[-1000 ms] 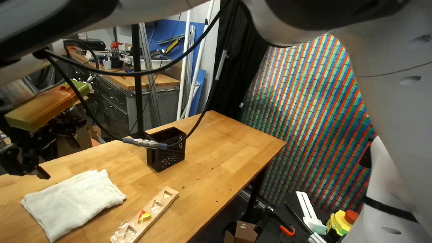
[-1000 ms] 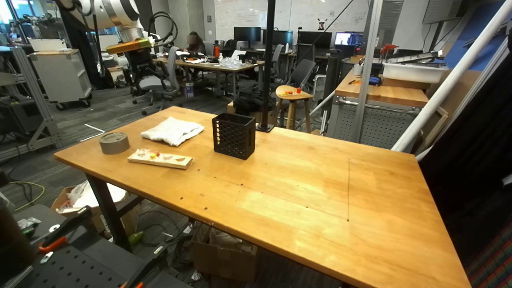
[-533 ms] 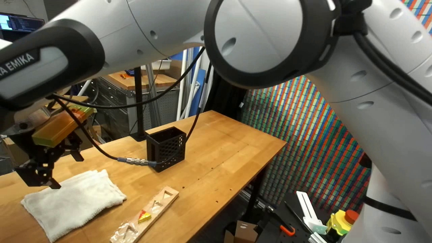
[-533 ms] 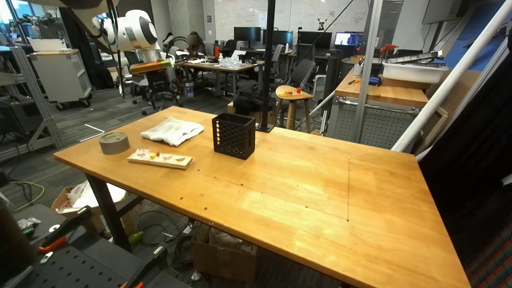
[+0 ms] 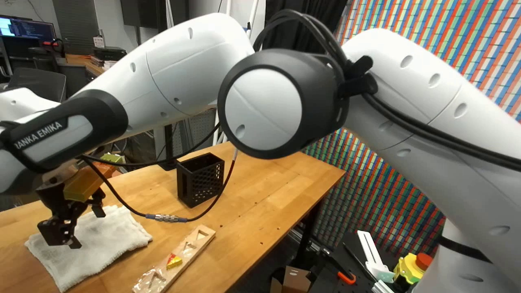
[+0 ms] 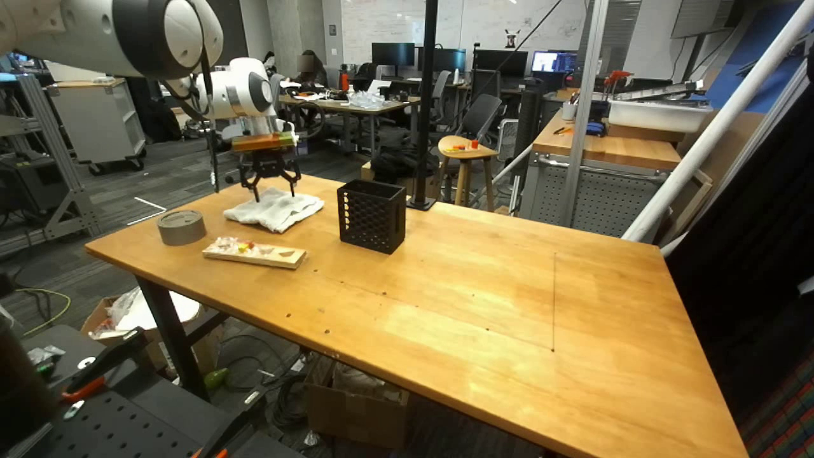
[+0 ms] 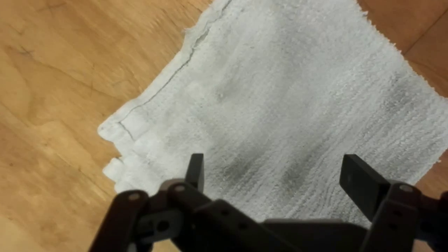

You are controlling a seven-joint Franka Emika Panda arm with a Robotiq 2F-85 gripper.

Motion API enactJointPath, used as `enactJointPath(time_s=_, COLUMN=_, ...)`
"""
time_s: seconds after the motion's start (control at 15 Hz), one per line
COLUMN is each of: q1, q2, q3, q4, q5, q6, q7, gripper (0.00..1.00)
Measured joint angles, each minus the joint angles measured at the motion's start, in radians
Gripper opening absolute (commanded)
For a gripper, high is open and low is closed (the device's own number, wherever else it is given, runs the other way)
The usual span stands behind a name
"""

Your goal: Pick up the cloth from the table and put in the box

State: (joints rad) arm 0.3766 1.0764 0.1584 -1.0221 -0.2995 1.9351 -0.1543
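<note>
I see the white cloth (image 5: 106, 239) lying folded on the wooden table (image 5: 264, 183), its long axis running lower left to upper right in an exterior view, one short end facing roughly toward the black box (image 5: 203, 183). My gripper (image 7: 274, 171) is over the cloth with its fingers spread wide apart, and I can't tell whether their tips touch the fabric. The box stands upright, its top open and its floor hidden from me, while the wooden board (image 5: 186, 255) near the cloth bears a red and yellow piece (image 5: 174, 261).
</note>
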Motion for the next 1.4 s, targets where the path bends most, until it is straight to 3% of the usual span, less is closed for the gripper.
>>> enactJointPath(time_s=0.2, q1=-0.002, q2=0.075, q3=0.001, q4=0.049, q5=0.040, q6=0.023, q7=-0.033, gripper=1.00)
enactJointPath(time_s=0.27, q1=-0.002, q2=0.092, q3=0.003, q4=0.065, q5=0.052, q6=0.024, q7=-0.040, gripper=0.75)
enactJointPath(time_s=0.33, q1=-0.002, q2=0.106, q3=0.005, q4=0.079, q5=0.063, q6=0.024, q7=-0.047, gripper=0.74)
enactJointPath(time_s=0.67, q1=-0.005, q2=0.129, q3=0.038, q4=0.106, q5=0.086, q6=0.025, q7=-0.053, gripper=0.34)
enactJointPath(time_s=1.0, q1=-0.006, q2=0.126, q3=0.053, q4=0.136, q5=0.087, q6=0.020, q7=-0.064, gripper=0.00)
enactJointPath(time_s=1.4, q1=-0.019, q2=0.095, q3=0.053, q4=0.158, q5=0.087, q6=-0.022, q7=-0.093, gripper=0.04)
